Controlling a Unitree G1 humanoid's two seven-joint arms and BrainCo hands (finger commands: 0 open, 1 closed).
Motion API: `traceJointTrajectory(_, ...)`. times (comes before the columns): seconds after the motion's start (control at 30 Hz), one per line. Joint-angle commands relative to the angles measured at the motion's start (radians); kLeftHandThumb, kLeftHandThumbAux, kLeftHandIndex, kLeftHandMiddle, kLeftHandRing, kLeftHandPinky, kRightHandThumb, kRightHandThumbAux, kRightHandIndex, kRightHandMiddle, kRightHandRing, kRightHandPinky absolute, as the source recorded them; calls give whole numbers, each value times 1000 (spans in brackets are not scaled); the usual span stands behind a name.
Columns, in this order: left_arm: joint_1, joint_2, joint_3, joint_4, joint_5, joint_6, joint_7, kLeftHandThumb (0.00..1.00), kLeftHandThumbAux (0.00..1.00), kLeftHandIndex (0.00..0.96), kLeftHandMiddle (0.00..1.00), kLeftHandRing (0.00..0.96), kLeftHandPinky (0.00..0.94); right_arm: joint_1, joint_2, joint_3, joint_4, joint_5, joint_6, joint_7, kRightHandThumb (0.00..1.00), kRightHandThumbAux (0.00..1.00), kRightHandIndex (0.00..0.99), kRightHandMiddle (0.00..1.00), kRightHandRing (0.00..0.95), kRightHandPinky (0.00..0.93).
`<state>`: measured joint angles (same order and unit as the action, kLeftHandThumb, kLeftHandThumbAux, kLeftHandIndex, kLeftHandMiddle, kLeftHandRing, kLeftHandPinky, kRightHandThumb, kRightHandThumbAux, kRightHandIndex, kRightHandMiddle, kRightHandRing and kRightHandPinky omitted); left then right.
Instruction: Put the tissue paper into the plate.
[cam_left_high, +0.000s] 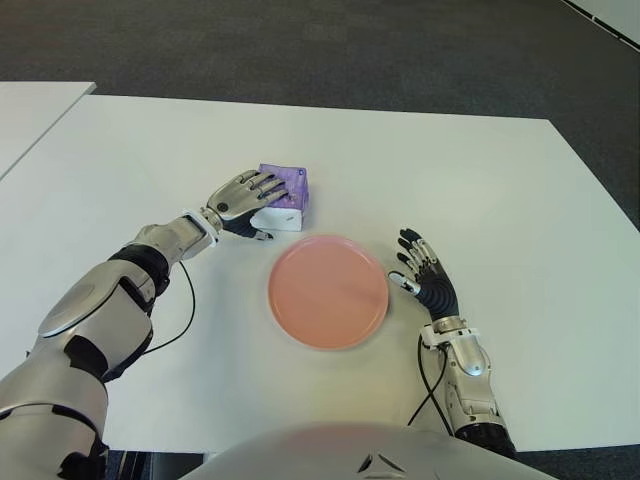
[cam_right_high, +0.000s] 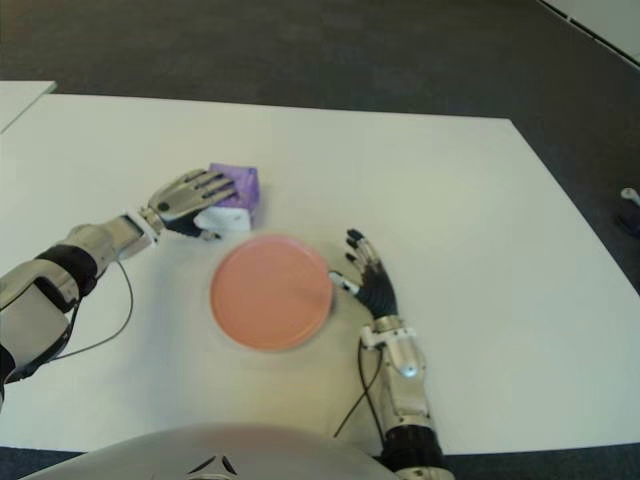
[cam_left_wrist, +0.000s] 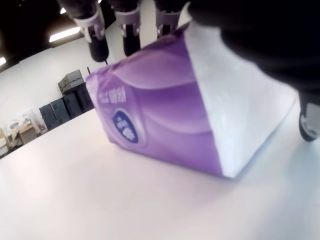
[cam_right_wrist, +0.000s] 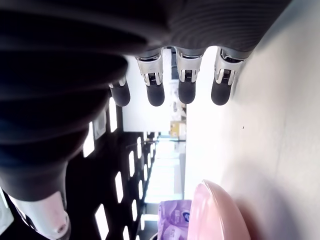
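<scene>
The left hand (cam_left_high: 243, 197) is spread over the tissue pack (cam_left_high: 285, 192) just beyond the plate's (cam_left_high: 328, 291) far-left rim, while the empty, loose-fingered right hand (cam_left_high: 425, 274) shows beside the plate's right.

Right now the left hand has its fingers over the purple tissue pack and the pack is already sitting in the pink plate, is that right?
Not quite. The left hand does have its fingers over the purple tissue pack, but the pack sits on the white table, beside the pink plate and outside its rim. The left eye view shows it.
</scene>
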<state>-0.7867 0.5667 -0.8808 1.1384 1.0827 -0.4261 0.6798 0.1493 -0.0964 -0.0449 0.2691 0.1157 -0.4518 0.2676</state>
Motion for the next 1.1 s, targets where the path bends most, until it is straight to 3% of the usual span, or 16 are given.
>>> traceJointTrajectory(0.03, 51, -17, -39, 40, 33, -5, -38, 0, 354, 0, 0, 0, 0, 29, 1, -8, 90, 16, 15, 16, 0, 719, 0, 0, 0, 0)
traceJointTrajectory(0.3, 50, -26, -38, 38, 33, 5, -11, 0, 422, 0, 32, 15, 33, 24, -1, -11, 104, 9, 3, 23, 0, 731, 0, 0, 0, 0)
traceJointTrajectory(0.4, 55, -31, -34, 35, 33, 21, 46, 130, 512, 193, 331, 324, 341, 20, -5, -10, 115, 4, -11, 27, 0, 732, 0, 0, 0, 0)
traceJointTrajectory(0.5, 63, -40, -30, 38, 35, 44, 150, 263, 576, 316, 504, 494, 519, 13, -7, -10, 131, 5, -29, 35, 0, 734, 0, 0, 0, 0)
traceJointTrajectory(0.57, 64, -51, -34, 47, 43, 62, 219, 323, 604, 367, 558, 545, 571, 11, -7, -10, 136, 6, -33, 38, 0, 736, 0, 0, 0, 0)
traceJointTrajectory(0.6, 64, -57, -37, 54, 46, 72, 252, 459, 640, 390, 587, 571, 597, 11, -8, -11, 137, 7, -35, 39, 0, 739, 0, 0, 0, 0)
traceJointTrajectory(0.73, 65, -84, -46, 95, 52, 105, 363, 653, 689, 424, 640, 620, 642, 4, -9, -11, 155, 11, -62, 53, 0, 745, 0, 0, 0, 0)
traceJointTrajectory(0.93, 58, -112, -68, 139, 55, 129, 467, 701, 700, 435, 679, 662, 681, 5, -8, -12, 144, 10, -29, 43, 0, 757, 0, 0, 0, 0)
traceJointTrajectory(1.1, 58, -137, -77, 167, 50, 144, 486, 708, 701, 438, 703, 689, 708, 4, -12, -13, 150, 7, -47, 46, 0, 765, 0, 0, 0, 0)
